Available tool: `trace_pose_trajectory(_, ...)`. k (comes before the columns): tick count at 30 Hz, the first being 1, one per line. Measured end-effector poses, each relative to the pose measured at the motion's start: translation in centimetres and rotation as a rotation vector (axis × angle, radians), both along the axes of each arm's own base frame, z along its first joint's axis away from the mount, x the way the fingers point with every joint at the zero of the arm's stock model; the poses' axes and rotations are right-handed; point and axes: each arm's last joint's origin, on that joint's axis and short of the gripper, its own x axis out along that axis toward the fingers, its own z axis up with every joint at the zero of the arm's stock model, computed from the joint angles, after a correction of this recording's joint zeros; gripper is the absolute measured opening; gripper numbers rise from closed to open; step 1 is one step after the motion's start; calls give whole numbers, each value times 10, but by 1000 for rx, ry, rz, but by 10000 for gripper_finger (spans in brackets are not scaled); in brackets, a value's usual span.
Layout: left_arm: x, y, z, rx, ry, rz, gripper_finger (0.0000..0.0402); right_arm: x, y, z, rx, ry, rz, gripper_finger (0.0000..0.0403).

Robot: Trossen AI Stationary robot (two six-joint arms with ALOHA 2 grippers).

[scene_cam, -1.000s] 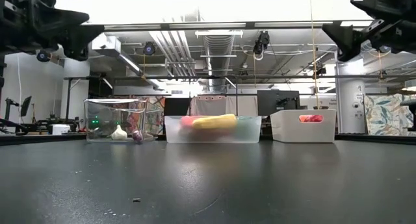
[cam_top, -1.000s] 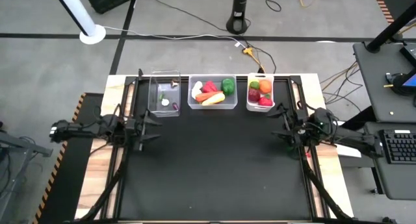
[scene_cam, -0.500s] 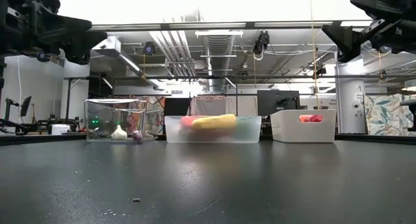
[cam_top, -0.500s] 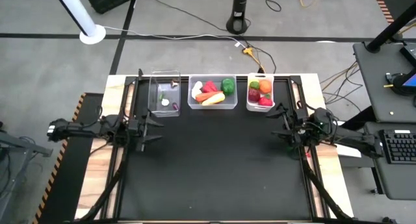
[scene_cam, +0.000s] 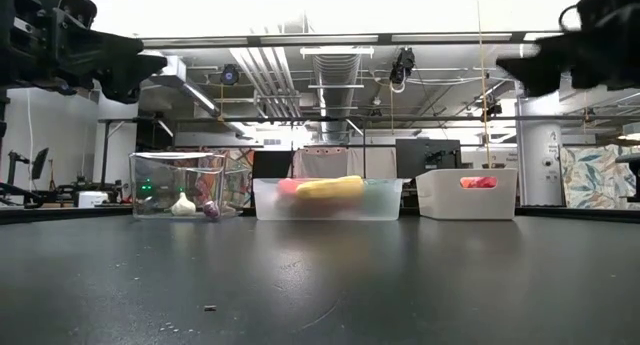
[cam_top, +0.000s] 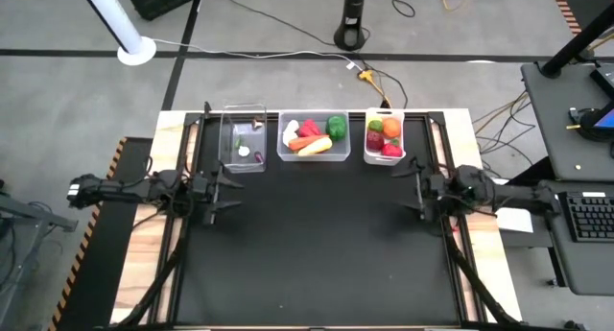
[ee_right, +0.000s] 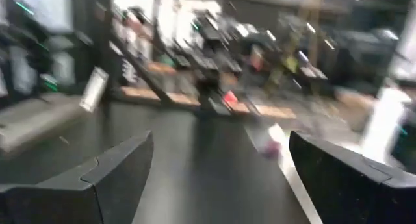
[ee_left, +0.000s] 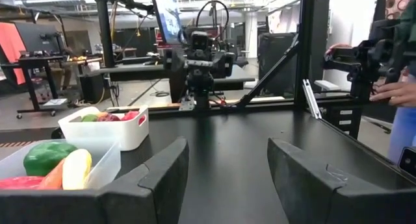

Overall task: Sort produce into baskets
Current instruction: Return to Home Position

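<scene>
Left tool [cam_top: 227, 189] at the left edge of the desk [cam_top: 317, 254], right tool [cam_top: 409, 194] at the right edge. Fingers of both spread wide, empty. Produce [cam_top: 309, 136] in the baskets [cam_top: 313, 159] along the far edge, well apart from both.

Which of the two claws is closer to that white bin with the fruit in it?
The right claw. It hangs open a little way from the white bin; the left claw is far across the table, near the narrow clear bin.
</scene>
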Motion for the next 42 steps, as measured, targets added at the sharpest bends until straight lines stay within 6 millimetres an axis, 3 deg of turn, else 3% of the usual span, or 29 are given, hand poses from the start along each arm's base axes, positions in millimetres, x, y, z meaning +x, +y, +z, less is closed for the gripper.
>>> trace_pose_trajectory(4,1,0,-1,0,9,0,191,1,0,-7,17,78,-140,350)
trace_pose_trajectory(12,2,0,-2,2,29,0,191,1,0,-8,-71,81,-139,350)
trace_pose_trajectory(31,4,0,-5,3,61,0,191,3,0,-10,94,120,-132,350)
trace_pose_trajectory(42,4,0,-5,3,60,0,191,3,0,-10,101,120,-131,350)
